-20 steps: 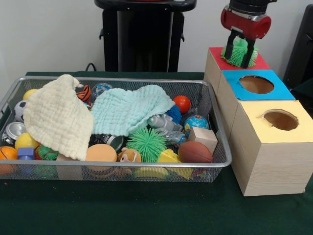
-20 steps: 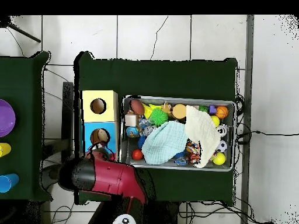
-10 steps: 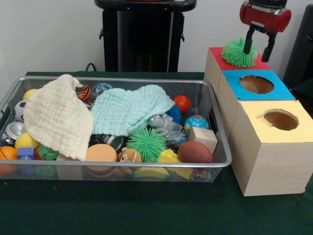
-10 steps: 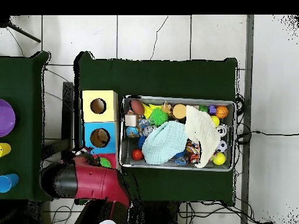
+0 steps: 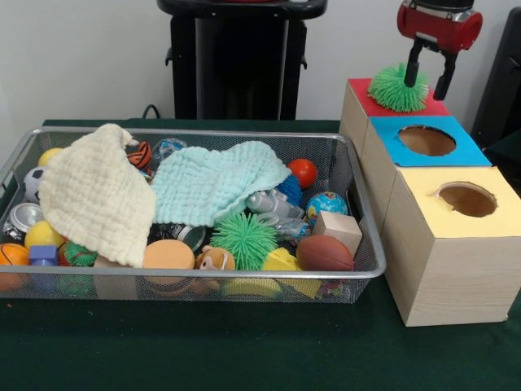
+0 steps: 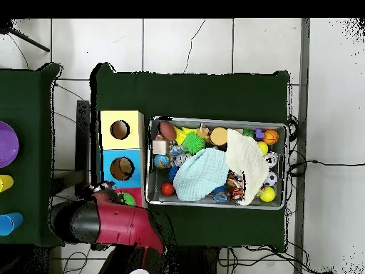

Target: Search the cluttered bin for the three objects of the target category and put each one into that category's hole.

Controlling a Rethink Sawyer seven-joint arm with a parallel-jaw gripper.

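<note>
Hand [image 5: 428, 77] released, fingers spread just above the green spiky ball [image 5: 396, 88] — it sits on the red box [image 5: 358, 91], not dropped through; nudge it into the hole before leaving.

Red and black arm raised, gripper [image 5: 431, 73] pointing down, jaws spread, empty
</note>
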